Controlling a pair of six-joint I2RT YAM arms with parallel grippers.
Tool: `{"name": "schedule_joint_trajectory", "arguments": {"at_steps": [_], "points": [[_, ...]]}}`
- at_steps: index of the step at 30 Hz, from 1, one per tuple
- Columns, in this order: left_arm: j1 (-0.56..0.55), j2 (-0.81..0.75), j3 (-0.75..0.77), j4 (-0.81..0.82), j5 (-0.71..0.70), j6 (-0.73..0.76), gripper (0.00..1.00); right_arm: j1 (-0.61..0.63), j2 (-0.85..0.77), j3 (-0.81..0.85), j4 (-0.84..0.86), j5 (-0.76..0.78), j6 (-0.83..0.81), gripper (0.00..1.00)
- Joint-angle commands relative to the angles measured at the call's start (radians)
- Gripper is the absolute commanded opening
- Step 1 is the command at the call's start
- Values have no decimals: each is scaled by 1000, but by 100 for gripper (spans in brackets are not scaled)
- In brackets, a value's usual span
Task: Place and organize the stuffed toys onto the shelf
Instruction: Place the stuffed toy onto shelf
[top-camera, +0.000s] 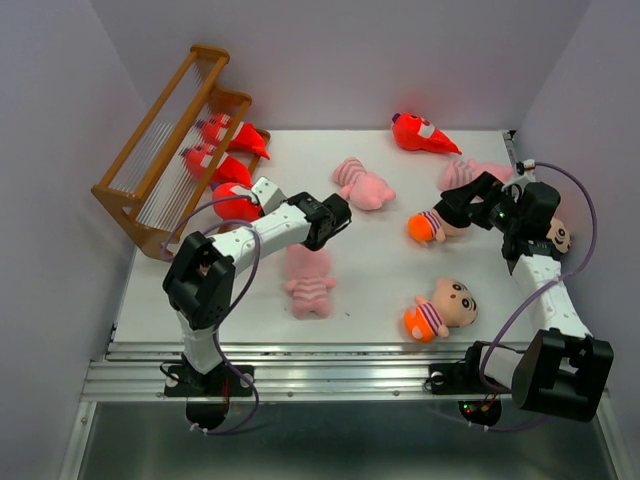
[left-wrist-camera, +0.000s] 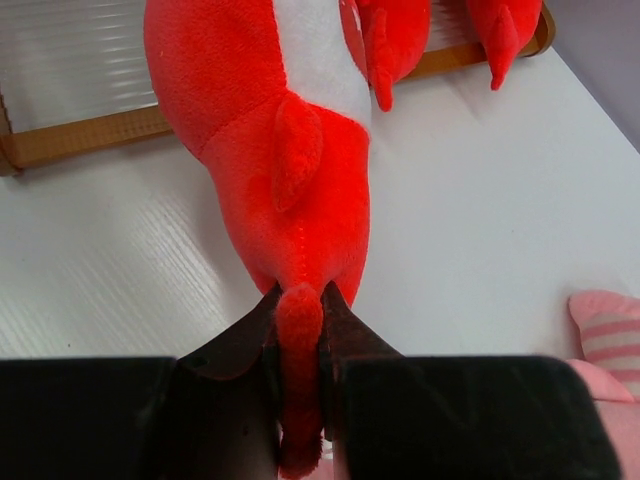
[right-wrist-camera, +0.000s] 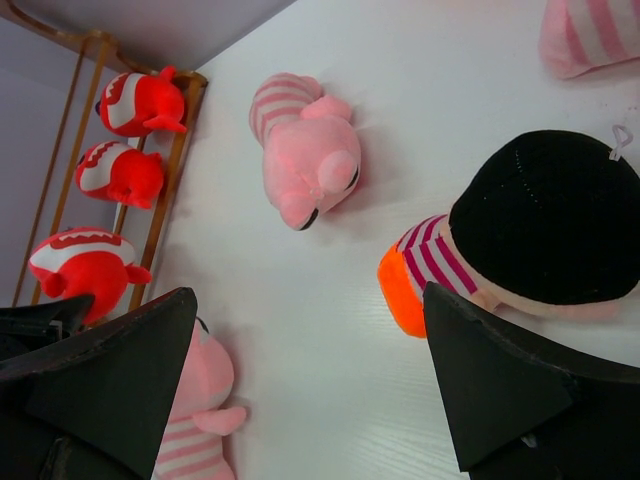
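Top cam: high behind arm bases (top-camera: 210, 385), looks down on whole table (top-camera: 380, 270), shelf (top-camera: 165, 150) upper left. Left wrist cam: tight on red toy (left-wrist-camera: 290, 150), facing shelf. Right wrist cam: wider, shelf upper left, shares pink pig (right-wrist-camera: 300, 150) with top.

Brown slatted shelf (top-camera: 152, 120) upper left, set diagonally. At its front lower tier sit first red monster (top-camera: 232, 132) and second red monster (top-camera: 215, 162). Just below them is third red monster (top-camera: 235, 203), tail pinched by left gripper (left-wrist-camera: 298, 300). The fourth red monster (top-camera: 420, 133) lies top centre-right.

Pigs: first pink pig (top-camera: 362, 184) upper centre on its side, second pink pig (top-camera: 308, 282) lower centre lying flat, third pink pig (top-camera: 478, 172) upper right, partly hidden.

Dolls: first boy doll (top-camera: 443, 307) lower right, face up. The second boy doll (top-camera: 430, 227) is right of centre, orange bottom leftward. At the right edge, third boy doll (top-camera: 556, 236), mostly hidden.
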Motion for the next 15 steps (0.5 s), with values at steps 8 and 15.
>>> {"name": "schedule_joint_trajectory", "arguments": {"at_steps": [8,15], "points": [[78,-106,-91,188,18,183,0,-24,-47,-11,54,-1,2,100],[121,-113,-134,288,64,262,0,-24,-49,-11,55,-5,6,100]]}}
